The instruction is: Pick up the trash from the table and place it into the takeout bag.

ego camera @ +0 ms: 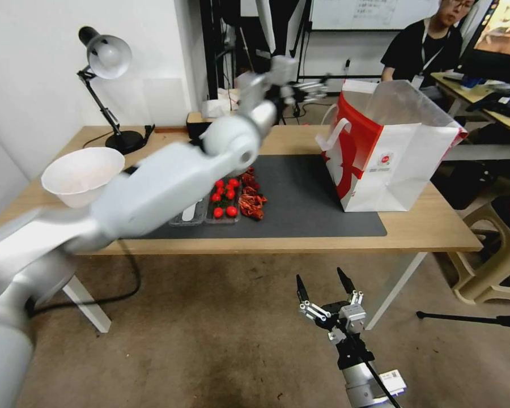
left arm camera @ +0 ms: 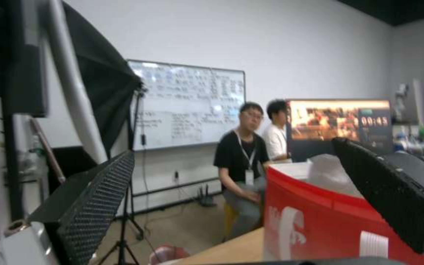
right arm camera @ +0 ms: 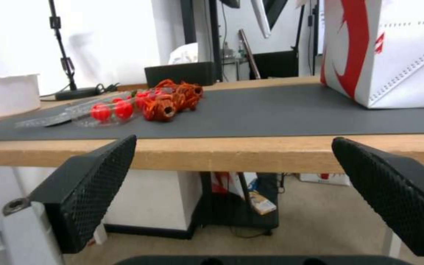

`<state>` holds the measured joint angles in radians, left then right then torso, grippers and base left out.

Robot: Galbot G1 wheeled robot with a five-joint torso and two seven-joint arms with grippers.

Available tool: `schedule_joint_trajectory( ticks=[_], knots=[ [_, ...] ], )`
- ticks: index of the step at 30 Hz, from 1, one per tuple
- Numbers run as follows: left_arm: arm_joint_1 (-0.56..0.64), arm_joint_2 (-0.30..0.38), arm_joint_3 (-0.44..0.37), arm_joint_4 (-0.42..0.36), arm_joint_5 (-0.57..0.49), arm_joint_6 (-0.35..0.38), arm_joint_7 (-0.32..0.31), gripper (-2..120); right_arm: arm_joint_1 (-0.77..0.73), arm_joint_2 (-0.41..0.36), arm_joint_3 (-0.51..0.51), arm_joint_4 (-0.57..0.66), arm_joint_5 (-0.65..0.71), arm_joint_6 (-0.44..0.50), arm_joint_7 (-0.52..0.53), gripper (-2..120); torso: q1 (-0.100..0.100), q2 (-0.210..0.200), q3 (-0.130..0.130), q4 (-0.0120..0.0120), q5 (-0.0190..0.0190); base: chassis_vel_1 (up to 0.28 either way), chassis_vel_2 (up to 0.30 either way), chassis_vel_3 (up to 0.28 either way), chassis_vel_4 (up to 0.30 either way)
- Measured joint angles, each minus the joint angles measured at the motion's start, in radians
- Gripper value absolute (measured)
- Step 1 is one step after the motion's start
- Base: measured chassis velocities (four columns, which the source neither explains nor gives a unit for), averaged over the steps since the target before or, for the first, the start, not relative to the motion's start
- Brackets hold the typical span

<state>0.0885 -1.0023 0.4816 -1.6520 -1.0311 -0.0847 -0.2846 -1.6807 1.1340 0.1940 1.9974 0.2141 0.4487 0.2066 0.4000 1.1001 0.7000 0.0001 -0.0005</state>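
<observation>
Light-wood desk [ego camera: 425,226] carries a dark mat [ego camera: 300,204], with the takeout bag [ego camera: 391,164] upright at its right end and red trash [ego camera: 252,201] near the middle. Left end effector [ego camera: 309,88] hangs wide and empty above the desk's far edge, just left of the bag's rim; right end effector [ego camera: 324,286] waits spread wide below the desk's front edge.

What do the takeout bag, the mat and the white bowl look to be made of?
Takeout bag: paper, probably coated; crisp fold creases, faint sheen, printed red side. Mat: matte dark grey, flat and glare-free, likely rubber or felt, hard to say. White bowl: thin-walled, matte, disposable-looking; paper pulp or plastic, unclear.
</observation>
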Motion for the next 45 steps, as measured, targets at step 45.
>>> schedule_joint_trajectory(
  ticks=[45],
  knots=[
    [1.637,-0.162,-1.076,-0.393,0.651,-0.296,-0.003,100,0.112,-0.145,0.041,0.087,0.200,-0.174,0.042,100,0.000,0.000,0.000,0.0000,0.0006,0.000,0.000,0.000,0.000]
  ],
)
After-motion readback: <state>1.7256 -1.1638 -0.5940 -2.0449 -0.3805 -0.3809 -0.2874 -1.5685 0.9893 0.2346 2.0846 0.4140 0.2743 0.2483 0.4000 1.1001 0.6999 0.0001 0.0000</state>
